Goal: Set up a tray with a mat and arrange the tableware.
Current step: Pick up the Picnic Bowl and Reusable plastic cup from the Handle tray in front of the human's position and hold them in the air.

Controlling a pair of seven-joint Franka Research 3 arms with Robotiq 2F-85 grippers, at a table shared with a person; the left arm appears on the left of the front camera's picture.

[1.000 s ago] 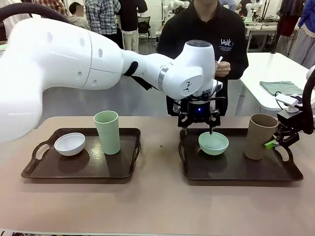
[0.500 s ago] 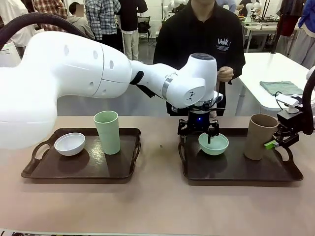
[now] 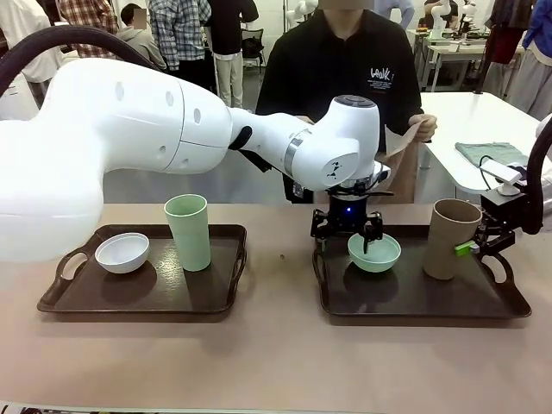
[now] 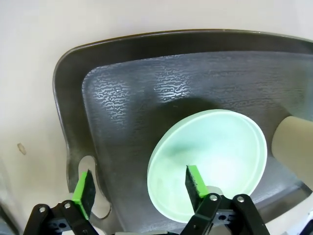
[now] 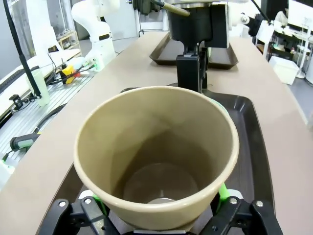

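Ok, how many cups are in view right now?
2. The mint green cup stands on the left tray beside the white bowl. The taupe cup is at the right tray's right end, between the right gripper's fingers. None seems hidden.

— What sits where on the surface [image 3: 276, 362]?
— Two trays side by side. The left tray [image 3: 129, 295], lower left of the frame, carries a bowl [image 3: 122, 252] with a cup [image 3: 188, 231] to its right.
— And the right tray [image 3: 397, 297]?
— A second bowl [image 3: 374, 252] at its left end, a second cup [image 3: 447, 239] right of that.
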